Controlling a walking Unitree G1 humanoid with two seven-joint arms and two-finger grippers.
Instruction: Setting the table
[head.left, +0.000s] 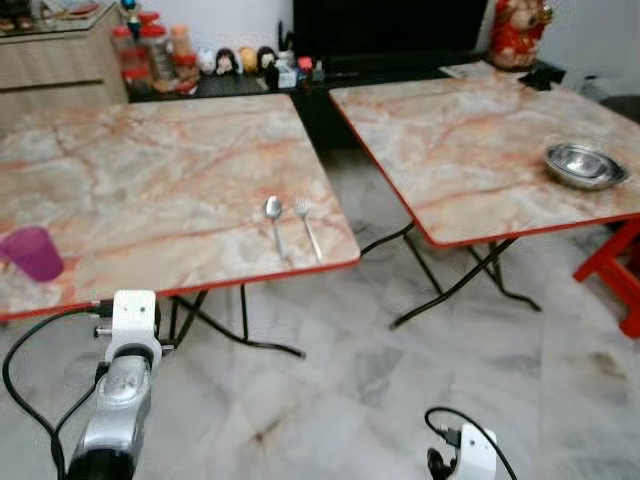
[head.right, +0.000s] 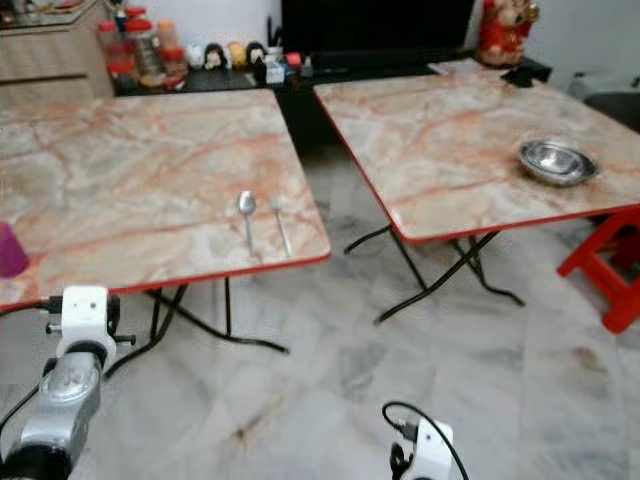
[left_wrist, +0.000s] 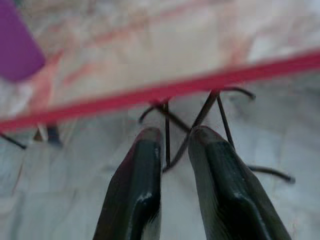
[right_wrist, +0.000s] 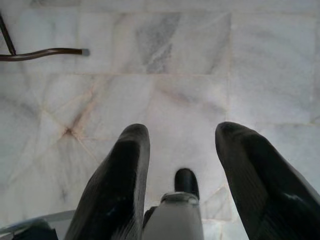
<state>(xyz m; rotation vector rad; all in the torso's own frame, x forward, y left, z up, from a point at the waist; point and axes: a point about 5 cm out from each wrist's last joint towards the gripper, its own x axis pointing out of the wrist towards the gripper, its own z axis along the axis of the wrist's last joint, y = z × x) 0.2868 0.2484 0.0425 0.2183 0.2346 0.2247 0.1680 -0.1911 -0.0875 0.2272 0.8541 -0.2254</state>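
Left arm (head.left: 118, 385) at table edge (head.left: 250, 281).

purple cup (head.right: 9, 250): we see it cut by the picture's left edge.
red stool (head.left: 612, 268): cut by the right edge.
shelf items (head.left: 225, 60): too small and blurred for us to identify.
left table (left_wrist: 165, 45): blurred in the left wrist view.

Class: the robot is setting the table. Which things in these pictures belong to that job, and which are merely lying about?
Belong to the job: spoon, fork, purple cup, metal bowl.

Just lying about: jars, figurines, red stool, red doll.
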